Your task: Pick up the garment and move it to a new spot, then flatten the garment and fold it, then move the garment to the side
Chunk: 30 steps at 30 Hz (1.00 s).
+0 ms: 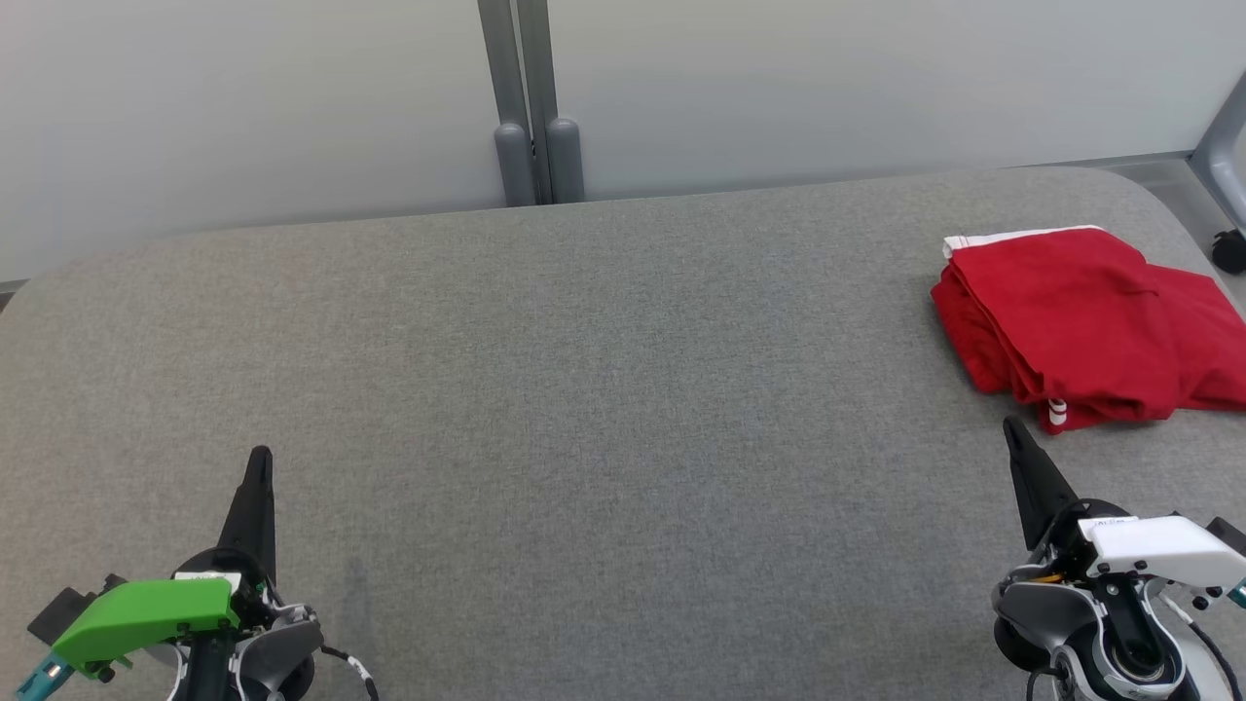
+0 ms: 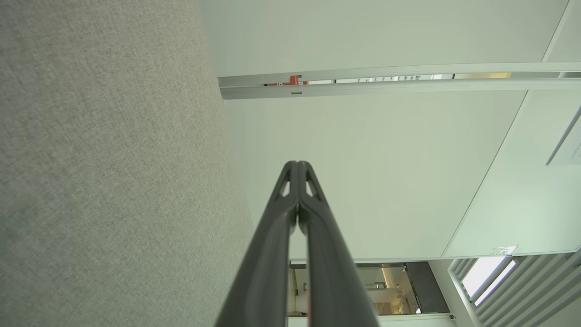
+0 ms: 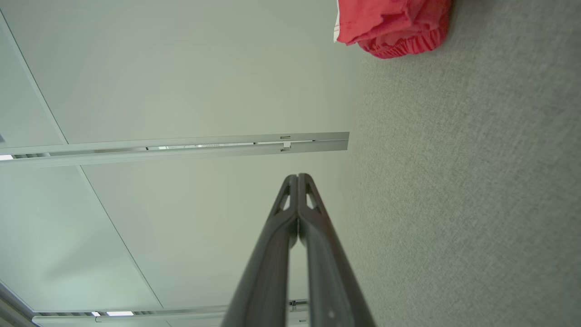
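Observation:
A red garment (image 1: pixel 1081 321) with white trim lies folded in a compact bundle at the right end of the grey fabric table (image 1: pixel 604 389). The right wrist view catches its edge, the garment (image 3: pixel 390 25), at the top. My right gripper (image 1: pixel 1010 426) is shut and empty, its tips just short of the bundle's near edge and apart from it. In its own wrist view the right gripper (image 3: pixel 297 176) shows both fingers pressed together. My left gripper (image 1: pixel 260 454) is shut and empty at the lower left, far from the garment; the left gripper (image 2: pixel 297 163) shows closed tips too.
Pale wall panels (image 1: pixel 243 107) with a grey post (image 1: pixel 531 107) stand behind the table's far edge. The table's rounded right corner (image 1: pixel 1129 180) lies just beyond the garment, with floor and a dark object (image 1: pixel 1228 248) past it.

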Tool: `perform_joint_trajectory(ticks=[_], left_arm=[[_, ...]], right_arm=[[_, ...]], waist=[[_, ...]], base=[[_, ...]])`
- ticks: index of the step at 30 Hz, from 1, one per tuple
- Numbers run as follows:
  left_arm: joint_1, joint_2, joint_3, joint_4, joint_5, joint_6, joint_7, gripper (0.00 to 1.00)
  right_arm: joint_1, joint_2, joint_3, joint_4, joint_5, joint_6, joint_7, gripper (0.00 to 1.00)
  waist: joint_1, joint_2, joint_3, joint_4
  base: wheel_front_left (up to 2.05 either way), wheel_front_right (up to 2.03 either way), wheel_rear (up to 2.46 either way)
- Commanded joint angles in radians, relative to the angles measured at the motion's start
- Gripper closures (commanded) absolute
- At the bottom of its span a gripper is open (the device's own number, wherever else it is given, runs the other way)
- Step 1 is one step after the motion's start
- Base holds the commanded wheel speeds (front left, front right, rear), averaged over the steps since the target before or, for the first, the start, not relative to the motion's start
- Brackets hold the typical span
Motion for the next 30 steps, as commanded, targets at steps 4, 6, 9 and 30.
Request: perform_joint_trajectory(ticks=[4, 6, 9, 30], left_arm=[[-0.013, 0.007, 0.003, -0.002, -0.001, -0.006, 0.004, 1.00], [-0.013, 0.007, 0.003, -0.002, -0.001, -0.006, 0.004, 1.00], [-0.013, 0.007, 0.003, -0.002, -0.001, -0.006, 0.004, 1.00], [-0.013, 0.007, 0.003, -0.002, -0.001, -0.006, 0.004, 1.00]], right_arm=[[-0.005, -0.004, 0.001, 0.002, 0.007, 0.000, 0.003, 1.00], [-0.005, -0.004, 0.001, 0.002, 0.007, 0.000, 0.003, 1.00], [-0.005, -0.004, 0.001, 0.002, 0.007, 0.000, 0.003, 1.00], [-0.005, -0.004, 0.001, 0.002, 0.007, 0.000, 0.003, 1.00]], waist=[[0.0000, 0.0000, 0.000, 0.000], [0.0000, 0.0000, 0.000, 0.000], [0.0000, 0.0000, 0.000, 0.000], [0.0000, 0.0000, 0.000, 0.000]], base=[[0.00, 0.00, 0.00], [0.00, 0.00, 0.00], [0.00, 0.00, 0.00], [0.00, 0.00, 0.00]])
